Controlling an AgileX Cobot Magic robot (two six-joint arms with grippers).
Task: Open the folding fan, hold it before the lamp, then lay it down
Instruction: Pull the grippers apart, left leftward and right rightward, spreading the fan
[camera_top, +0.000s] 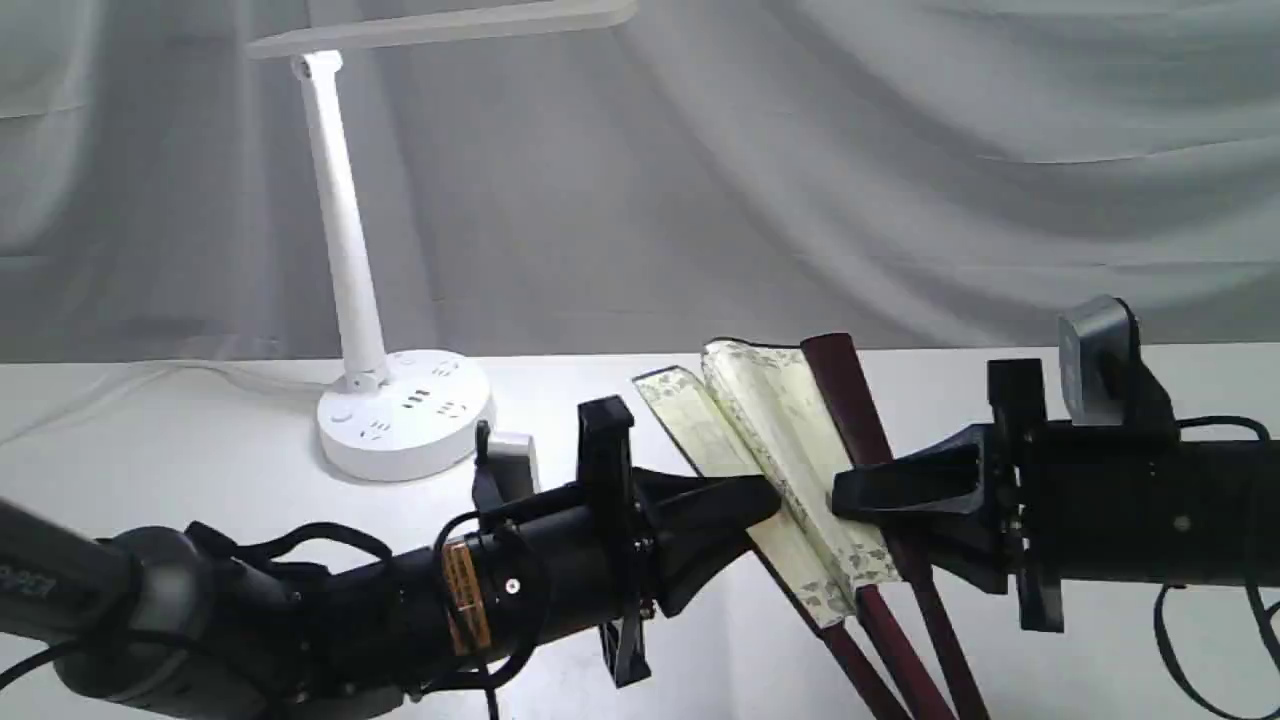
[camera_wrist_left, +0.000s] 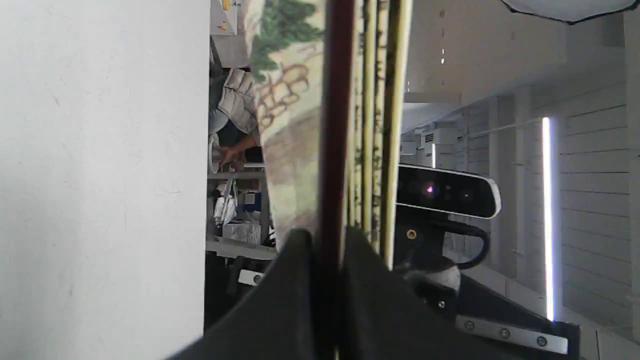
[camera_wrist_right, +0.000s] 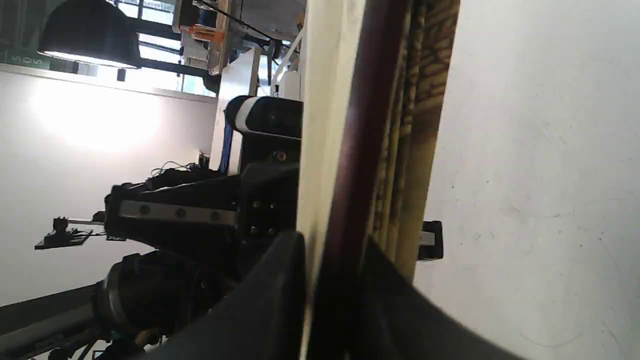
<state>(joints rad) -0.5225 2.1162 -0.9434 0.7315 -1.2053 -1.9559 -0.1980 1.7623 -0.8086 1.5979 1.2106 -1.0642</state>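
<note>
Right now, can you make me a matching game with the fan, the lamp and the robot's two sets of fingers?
Things:
1. fan
2. lamp
3. left fingers
4. right fingers

Places or states:
a. white, stands on the table
b. shut on the side of the fan nearer the lamp
c. partly open, held from both sides
d. shut on the side of the fan farther from the lamp

Pairs: 1-c, 2-a, 3-b, 4-d
</note>
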